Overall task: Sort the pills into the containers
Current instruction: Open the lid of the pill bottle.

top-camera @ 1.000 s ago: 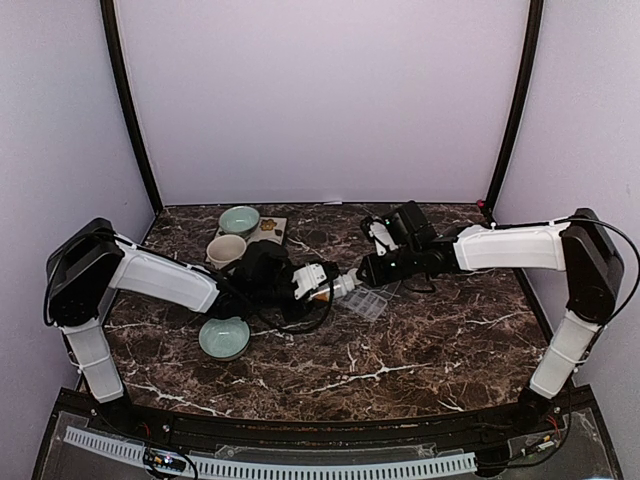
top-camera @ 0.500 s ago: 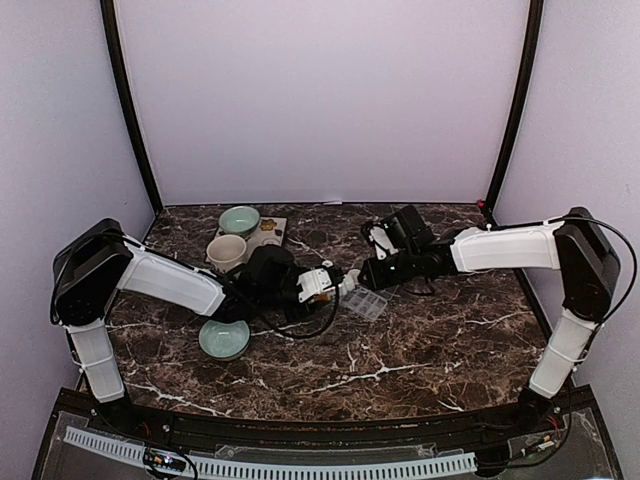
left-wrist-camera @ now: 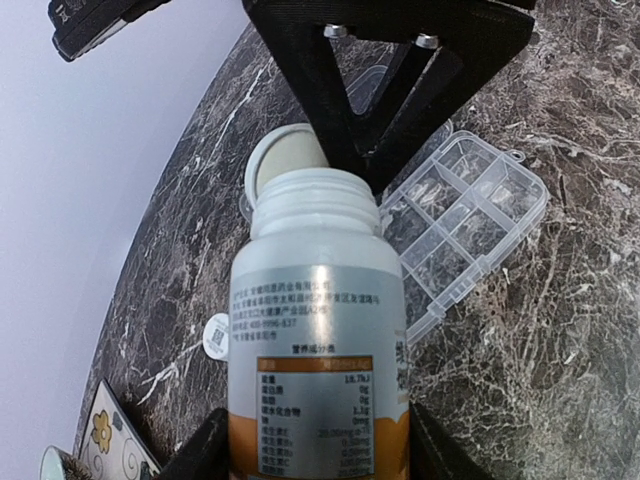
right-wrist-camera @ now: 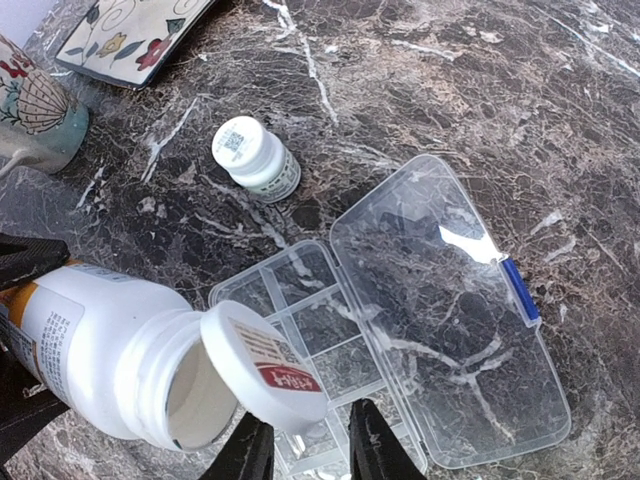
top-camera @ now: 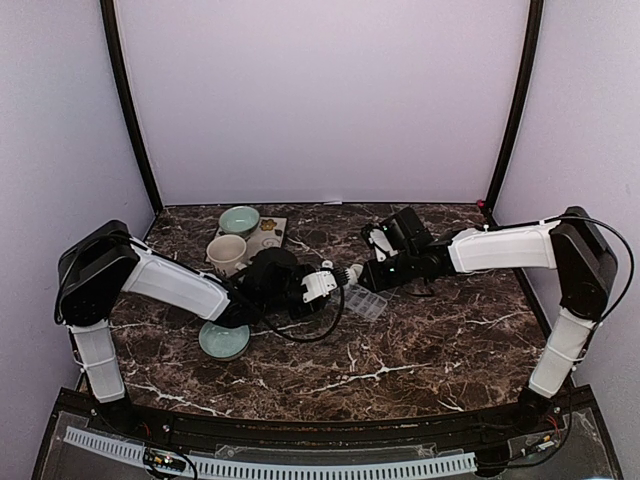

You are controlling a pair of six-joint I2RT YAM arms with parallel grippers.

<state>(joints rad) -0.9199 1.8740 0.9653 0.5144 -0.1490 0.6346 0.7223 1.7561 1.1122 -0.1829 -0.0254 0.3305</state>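
Left hand (left-wrist-camera: 318, 445) is clamped around a large white bottle (left-wrist-camera: 318, 330), uncapped and lying tilted, its mouth near the pill-organiser box (right-wrist-camera: 440, 300). Right hand (right-wrist-camera: 310, 445) pinches the cap (right-wrist-camera: 262, 365) just off that mouth. Box rests on the table (right-wrist-camera: 500, 100), lid flat open. Beyond stands a small capped bottle (right-wrist-camera: 255, 155).

The left arm (top-camera: 170, 285) and right arm (top-camera: 500, 247) are built of smooth white shells joined by bulky black housings. A thin black cable (top-camera: 305, 333) loops under the left wrist, and another (top-camera: 625, 260) runs beside the right shoulder. The right gripper (left-wrist-camera: 360, 160) is black and angular, with two silver screws (left-wrist-camera: 335, 30).
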